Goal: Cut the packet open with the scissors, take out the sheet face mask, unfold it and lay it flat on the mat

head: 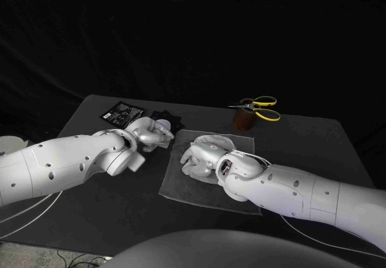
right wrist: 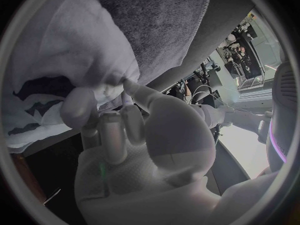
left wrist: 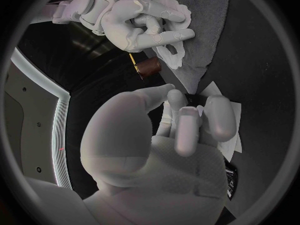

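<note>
On the mat (head: pixel 173 188), the right hand (head: pixel 209 157) pinches the bunched mask (head: pixel 214 137) (no clear long axis); the left hand (head: pixel 153 134) curls, its hold I cannot tell.

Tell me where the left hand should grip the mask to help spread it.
Probably the far edge of the mask: it lies bare beyond the right hand, which holds the near folds. Bring the left hand in from its side, low over the mat.

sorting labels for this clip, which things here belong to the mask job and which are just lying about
For the job:
sheet face mask, pinched by the right hand
mat
packet
scissors

Lying about:
brown holder that the scissors stand in
dark piece by the left hand, unclear what it is
</note>
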